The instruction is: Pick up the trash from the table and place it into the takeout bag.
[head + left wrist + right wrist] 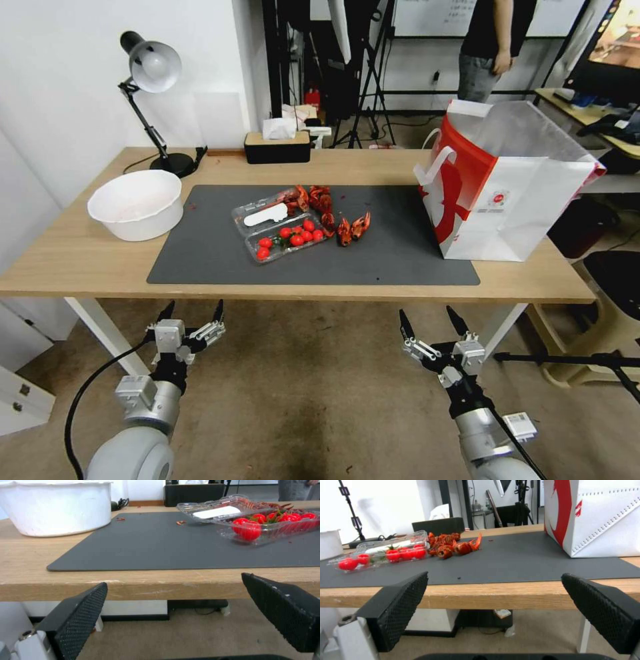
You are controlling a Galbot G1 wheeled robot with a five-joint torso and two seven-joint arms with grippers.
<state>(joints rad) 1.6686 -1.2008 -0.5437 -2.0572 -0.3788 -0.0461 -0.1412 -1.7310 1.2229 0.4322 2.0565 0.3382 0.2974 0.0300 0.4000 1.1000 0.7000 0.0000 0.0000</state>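
On the left of the desk (80,257) a white bowl (137,203) sits just off the left edge of the dark grey mat (220,257), with a black desk lamp (152,87) behind it at the far edge. Below the near edge of the desk, over the floor, the left gripper (192,312) hangs with its jaws apart and nothing between them. Near the middle of the mat lies a clear plastic clamshell tray (280,227); its near half holds cherry tomatoes (293,237), and its far half holds a white piece. Red crayfish shells (333,213) lie touching the tray's right and far side. A black tissue box (277,147) stands at the far edge. The right gripper (431,321) also hangs below the desk edge, jaws apart and empty. On the right end of the mat the takeout bag (513,213) stands upright and open.
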